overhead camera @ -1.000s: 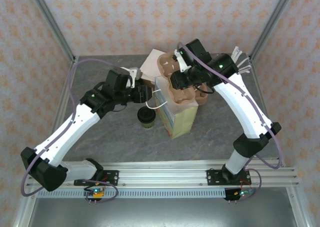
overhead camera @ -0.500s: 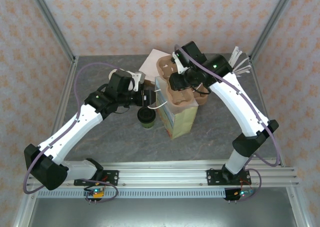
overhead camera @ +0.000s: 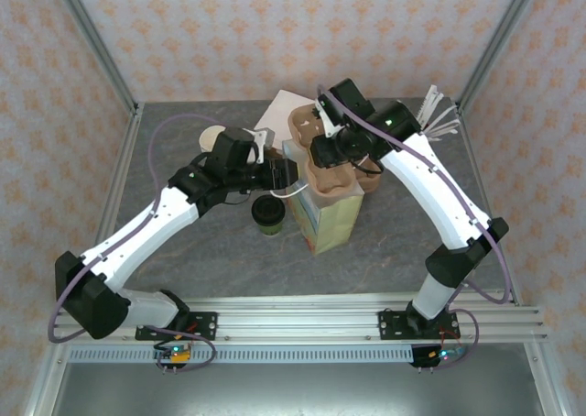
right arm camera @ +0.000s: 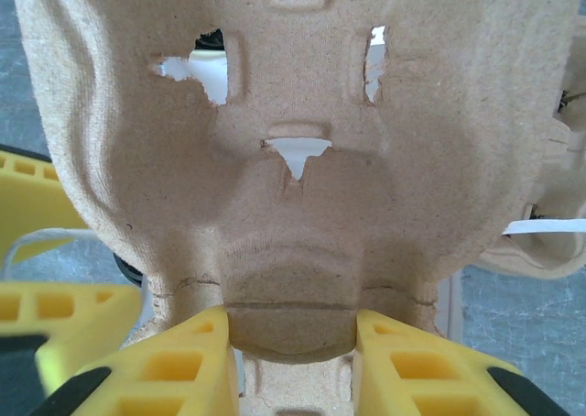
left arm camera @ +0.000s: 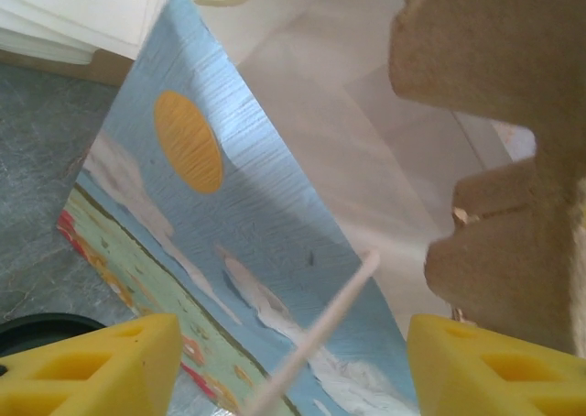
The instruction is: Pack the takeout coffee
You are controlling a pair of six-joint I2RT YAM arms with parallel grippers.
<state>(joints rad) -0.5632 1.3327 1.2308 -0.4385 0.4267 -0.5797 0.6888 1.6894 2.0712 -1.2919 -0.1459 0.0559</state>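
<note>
On the grey table (overhead camera: 183,251) we see the takeout coffee (overhead camera: 267,214) unpacked beside the paper bag (overhead camera: 331,222); the right gripper (right arm camera: 291,329) clamps the carrier (right arm camera: 275,114), and the left gripper (left arm camera: 293,329) is released.

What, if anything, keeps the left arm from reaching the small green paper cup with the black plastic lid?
Nothing visible, so probably yes. The cup stands free beside the printed paper bag, just nearer than the open left gripper, with nothing over it.

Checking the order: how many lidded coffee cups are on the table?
1. The takeout coffee stands on the table just left of the paper bag; more may be hidden from the camera.
</note>
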